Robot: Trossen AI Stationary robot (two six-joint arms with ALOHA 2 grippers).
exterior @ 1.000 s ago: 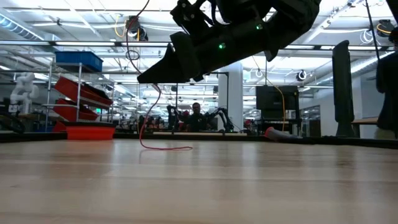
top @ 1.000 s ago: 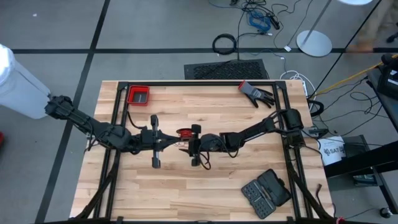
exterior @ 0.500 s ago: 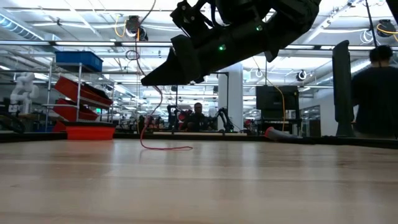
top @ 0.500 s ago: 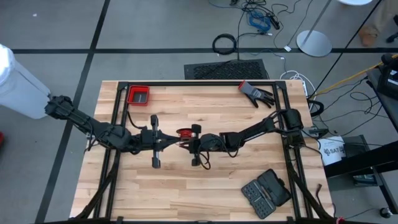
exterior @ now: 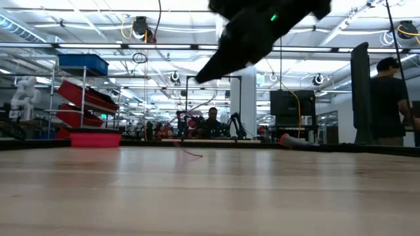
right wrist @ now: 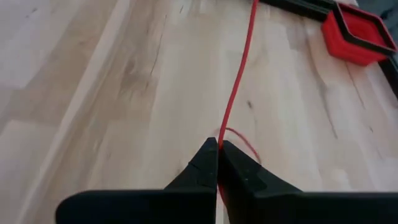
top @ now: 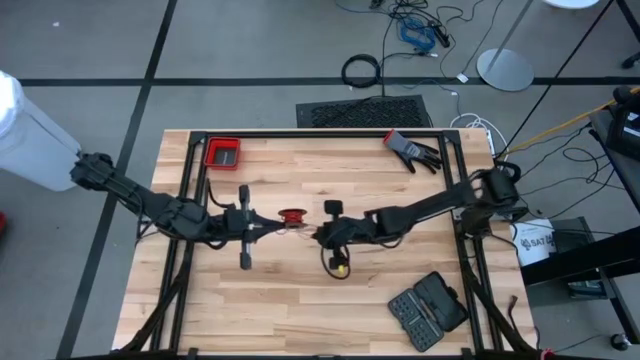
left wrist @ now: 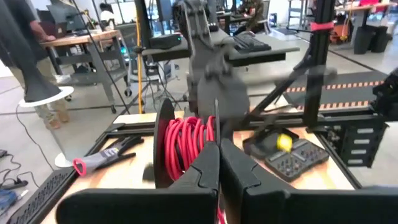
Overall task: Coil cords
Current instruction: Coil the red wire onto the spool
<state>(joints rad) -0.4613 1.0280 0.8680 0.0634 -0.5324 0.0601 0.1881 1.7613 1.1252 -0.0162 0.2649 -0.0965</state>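
Now one red cord (right wrist: 239, 81), one spool (top: 292, 216) at frame centre, two grippers. Left gripper (top: 268, 229), fingers pressed together, sits at the spool, red coils wound on it. Right gripper (top: 322, 236), just right of it, pinches the cord running across the table (top: 280, 290).

One red cord (right wrist: 239, 81), one black spool disc (left wrist: 163, 140), one red tray (top: 222, 153) at eleven o'clock, one glove (top: 412, 150) at one o'clock, one bit case (top: 428, 309) at five o'clock, two grippers.
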